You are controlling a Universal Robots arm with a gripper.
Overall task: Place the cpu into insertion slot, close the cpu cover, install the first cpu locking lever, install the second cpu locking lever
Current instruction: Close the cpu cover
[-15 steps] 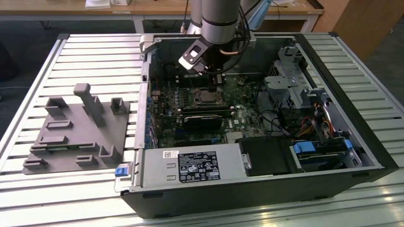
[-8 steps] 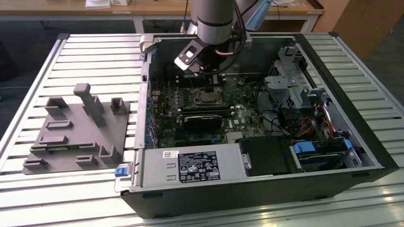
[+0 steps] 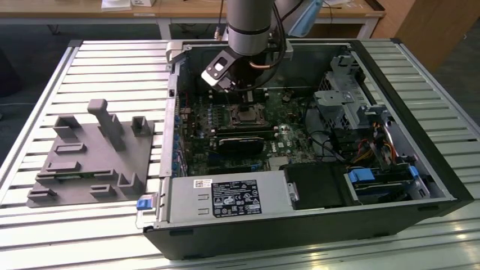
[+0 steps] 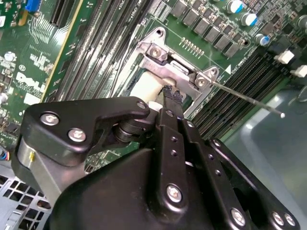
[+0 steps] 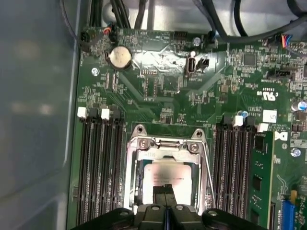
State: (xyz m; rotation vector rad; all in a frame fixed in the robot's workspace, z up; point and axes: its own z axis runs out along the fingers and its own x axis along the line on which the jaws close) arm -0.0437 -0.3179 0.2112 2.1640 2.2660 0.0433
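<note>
The open computer case [image 3: 300, 239] lies on the slatted table [image 3: 45, 84]; a grey fixture [image 3: 90, 157] stands beside it, toward the table's edge on the exterior view's left; the arm reaches down into the case over the green circuit board [image 5: 158, 86]. The insertion slot [image 3: 244, 116] sits mid-board, between two banks of memory slots [image 5: 98, 167]; the cpu [image 5: 168, 173] lies flat inside it, pale face up. The cpu cover [image 5: 132, 172] lies down over the socket, and the chip shows through its window; a thin wire lever [image 5: 209, 167] runs along one side of the cover; whether it is latched cannot be told. The gripper [image 5: 165, 189] has its fingers pressed together, with nothing visible between them; the tips stand over the cpu's face, at the cover's edge nearest the tool; contact cannot be confirmed.
</note>
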